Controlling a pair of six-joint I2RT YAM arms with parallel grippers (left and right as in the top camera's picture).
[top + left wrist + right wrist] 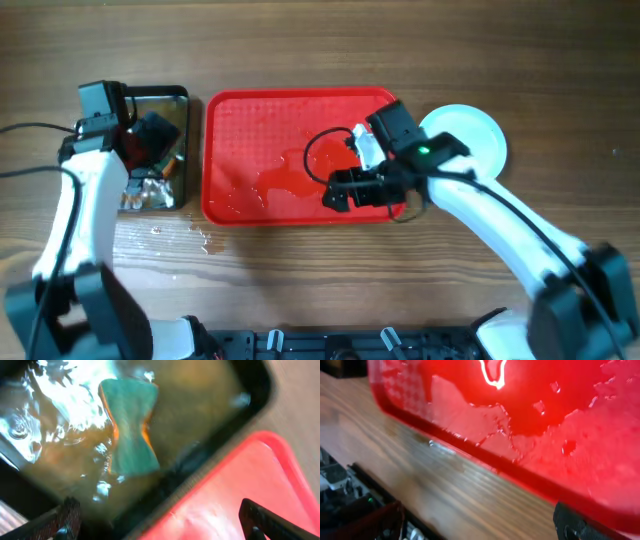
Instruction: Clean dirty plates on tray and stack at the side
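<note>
On the wooden table, landmark: the tray point(240, 130), red, sits mid-table and everything below is placed relative to it.
Tray state: no plates left on it, just a film of water pooling across its floor, so it looks wet but cleared.
Pan: dark metal pan point(172, 100) just off the tray's left edge, full of murky water.
Plates: the white plates point(475, 135) sit just off the tray's right edge; I can only see the top one from overhead, so can't count the pile.
Right gripper: right gripper point(345, 195) hovers over the tray's right-front part, jaws spread wide, nothing between them.
Left gripper: left gripper point(160, 520) hangs over the pan, to the tray's left, jaws wide apart and empty.
Sponge: green-and-orange sponge point(131, 425) lies loose in the pan water, below the left fingers, not gripped.
Step in hand: my guess is the wrap-up, with the sponge dropped off and the plates parked at the side.
Next move: probably both arms just lift clear and pull away from the tray without nudging the pile or sloshing the pan.
</note>
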